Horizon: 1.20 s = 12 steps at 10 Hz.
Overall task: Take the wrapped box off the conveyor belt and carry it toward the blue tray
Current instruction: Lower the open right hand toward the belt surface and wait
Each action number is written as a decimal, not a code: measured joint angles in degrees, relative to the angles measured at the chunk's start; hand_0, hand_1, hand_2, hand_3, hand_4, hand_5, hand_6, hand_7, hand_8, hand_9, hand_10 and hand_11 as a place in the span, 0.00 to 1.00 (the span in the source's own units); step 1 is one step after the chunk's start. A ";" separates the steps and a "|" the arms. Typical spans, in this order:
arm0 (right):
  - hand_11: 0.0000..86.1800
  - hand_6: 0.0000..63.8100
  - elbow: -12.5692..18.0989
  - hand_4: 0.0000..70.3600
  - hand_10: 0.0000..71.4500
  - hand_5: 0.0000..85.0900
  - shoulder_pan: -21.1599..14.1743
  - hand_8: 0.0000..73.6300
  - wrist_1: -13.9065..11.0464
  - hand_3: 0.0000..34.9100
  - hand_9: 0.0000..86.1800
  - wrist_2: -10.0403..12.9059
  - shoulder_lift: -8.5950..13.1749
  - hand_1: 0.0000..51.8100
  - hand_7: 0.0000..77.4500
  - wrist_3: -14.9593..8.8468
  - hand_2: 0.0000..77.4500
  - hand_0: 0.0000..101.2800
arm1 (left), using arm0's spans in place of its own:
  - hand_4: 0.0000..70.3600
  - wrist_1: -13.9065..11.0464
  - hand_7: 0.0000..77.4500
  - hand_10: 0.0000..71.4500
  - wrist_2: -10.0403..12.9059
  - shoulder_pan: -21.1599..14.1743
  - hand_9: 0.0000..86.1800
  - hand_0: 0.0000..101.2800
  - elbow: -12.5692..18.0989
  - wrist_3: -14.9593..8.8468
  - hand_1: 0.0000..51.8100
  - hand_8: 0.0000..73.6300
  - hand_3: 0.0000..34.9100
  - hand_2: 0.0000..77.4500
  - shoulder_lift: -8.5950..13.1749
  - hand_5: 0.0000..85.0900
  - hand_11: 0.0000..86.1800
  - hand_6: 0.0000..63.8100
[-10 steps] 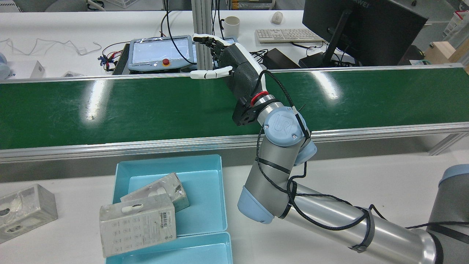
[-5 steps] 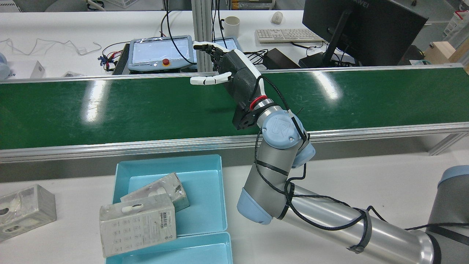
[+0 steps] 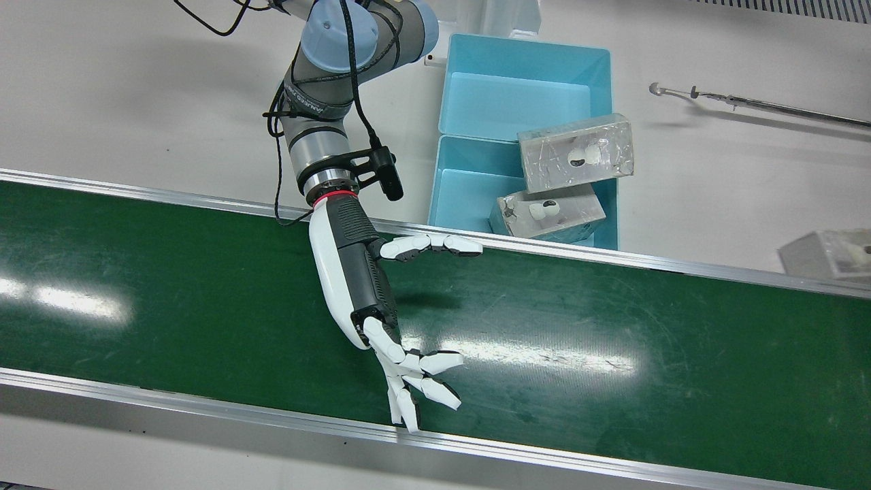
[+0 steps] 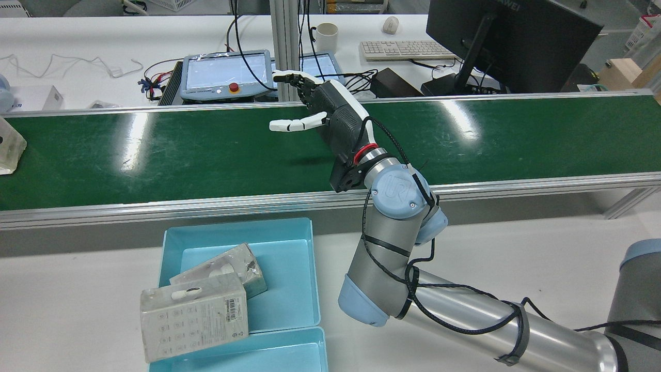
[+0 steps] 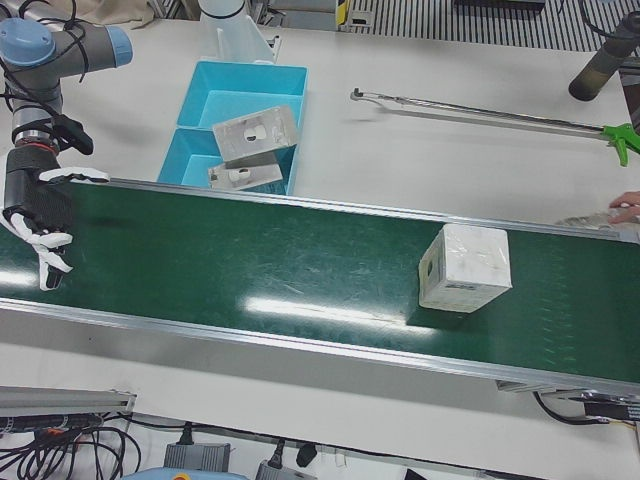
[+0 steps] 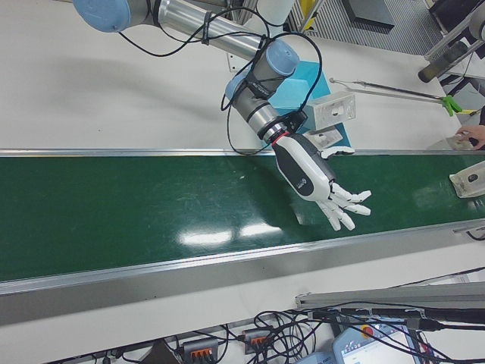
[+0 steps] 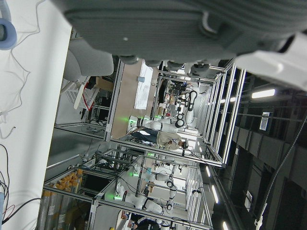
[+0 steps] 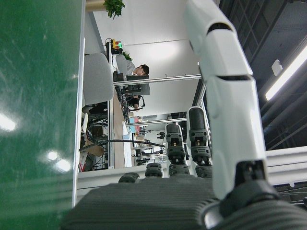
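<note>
The right hand point(image 3: 371, 299) is held over the green conveyor belt point(image 3: 612, 354), fingers point(image 3: 422, 388) spread apart and the thumb extended sideways; nothing is gripped. In the rear view the same hand point(image 4: 330, 116) is seen above the far half of the belt, palm turned toward that view's left. In the right-front view the hand point(image 6: 318, 182) is positioned above the belt near its operator-side rail.

The left hand is not seen in the fixed views. Only a dark portion of its palm point(image 7: 182, 24) is shown in the left hand view, but it is open.

The wrapped box point(image 5: 465, 268) is located on the belt, well apart from the right hand, on the half before the left arm. It is resting upright and is untouched. In the rear view only its corner point(image 4: 10, 147) is visible at the left edge.

The blue tray point(image 3: 476, 88) is placed on the white desk point(image 3: 136, 102), just beside the robot-side rail of the belt. Two wrapped boxes are already contained in it: an upper box point(image 3: 577, 153) leaning over a lower box point(image 3: 548, 212). A long reaching tool point(image 5: 480, 108) is laid on the desk beyond the tray.
</note>
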 joint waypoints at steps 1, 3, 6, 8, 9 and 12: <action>0.01 0.12 1.44 0.26 0.00 0.35 0.10 0.03 -1.20 0.01 0.04 -0.03 -0.77 0.38 0.14 0.10 0.23 0.51 | 0.00 0.00 0.01 0.01 0.00 0.00 0.00 0.00 0.00 0.00 0.00 0.01 0.00 0.01 0.00 0.01 0.01 0.01; 0.01 0.12 4.48 0.26 0.00 0.35 1.33 0.01 -4.72 0.01 0.04 -0.36 -1.73 0.38 0.14 0.40 0.23 0.51 | 0.00 0.00 0.01 0.01 0.00 0.00 0.00 0.00 0.00 0.00 0.00 0.01 0.00 0.01 0.00 0.01 0.01 0.01; 0.01 0.09 9.58 0.25 0.00 0.35 3.41 0.01 -13.59 0.07 0.04 -3.16 -2.17 0.38 0.13 2.15 0.23 0.51 | 0.00 0.00 0.00 0.01 0.00 0.00 0.01 0.00 0.00 0.00 0.00 0.01 0.00 0.01 0.00 0.01 0.01 0.01; 0.01 0.09 13.56 0.22 0.00 0.35 5.10 0.01 -19.71 0.06 0.04 -4.51 -3.06 0.38 0.11 3.05 0.23 0.51 | 0.00 0.00 0.01 0.01 0.00 0.00 0.00 0.00 0.00 0.00 0.00 0.01 0.00 0.01 0.00 0.01 0.01 0.01; 0.01 0.09 14.36 0.22 0.00 0.35 5.53 0.01 -20.40 0.07 0.04 -4.70 -4.20 0.41 0.11 3.22 0.22 0.51 | 0.00 0.00 0.01 0.01 0.00 0.00 0.00 0.00 0.00 0.00 0.00 0.01 0.00 0.01 0.00 0.01 0.01 0.01; 0.01 0.09 11.50 0.17 0.00 0.31 5.32 0.01 -13.88 0.00 0.04 -4.78 -5.31 0.33 0.09 3.08 0.20 0.49 | 0.00 0.00 0.01 0.01 0.00 0.00 0.00 0.00 0.00 0.00 0.00 0.01 0.00 0.01 0.00 0.01 0.01 0.01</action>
